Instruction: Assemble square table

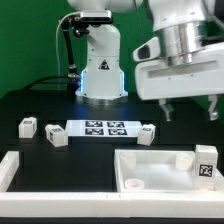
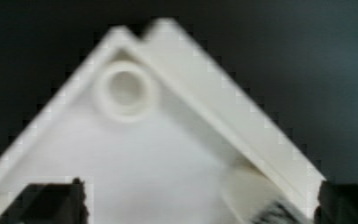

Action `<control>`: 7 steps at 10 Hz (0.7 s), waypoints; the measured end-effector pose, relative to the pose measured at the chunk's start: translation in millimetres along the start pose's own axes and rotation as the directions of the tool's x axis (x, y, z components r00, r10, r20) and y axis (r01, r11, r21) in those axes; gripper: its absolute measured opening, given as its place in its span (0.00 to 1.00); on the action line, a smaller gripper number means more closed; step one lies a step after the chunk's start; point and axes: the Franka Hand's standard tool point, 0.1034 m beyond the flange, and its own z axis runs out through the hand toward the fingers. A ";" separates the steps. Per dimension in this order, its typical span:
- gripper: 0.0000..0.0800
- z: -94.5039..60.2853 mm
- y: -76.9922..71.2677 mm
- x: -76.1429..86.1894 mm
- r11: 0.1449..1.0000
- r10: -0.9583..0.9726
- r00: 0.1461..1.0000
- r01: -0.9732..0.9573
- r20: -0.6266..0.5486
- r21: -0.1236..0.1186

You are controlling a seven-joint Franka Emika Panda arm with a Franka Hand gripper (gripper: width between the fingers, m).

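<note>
The white square tabletop (image 1: 150, 170) lies at the front of the exterior view's right, rim up, with a round hole (image 1: 133, 183) in a near corner. In the wrist view the tabletop (image 2: 167, 140) fills the frame, one corner pointing away, with a round hole (image 2: 123, 88). One tagged white leg (image 1: 205, 160) stands at its right end; it shows blurred in the wrist view (image 2: 256, 195). Three more legs (image 1: 27, 125) (image 1: 55, 136) (image 1: 147, 133) lie on the black table. My gripper (image 1: 188, 108) (image 2: 197, 205) hangs above the tabletop, open and empty.
The marker board (image 1: 103, 127) lies in the middle in front of the robot base (image 1: 100, 70). A long white L-shaped rail (image 1: 10, 172) runs along the exterior view's left and the front edge.
</note>
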 end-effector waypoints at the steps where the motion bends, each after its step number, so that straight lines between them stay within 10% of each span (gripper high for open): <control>1: 0.81 5.1 8.2 -7.6 0.998 -0.058 0.998 0.058 0.007 -0.021; 5: 0.81 4.6 12.7 -6.0 0.991 -0.131 0.991 0.132 0.039 -0.023; 7: 0.81 3.4 56.8 -24.0 0.992 -0.104 0.950 0.119 0.293 -0.036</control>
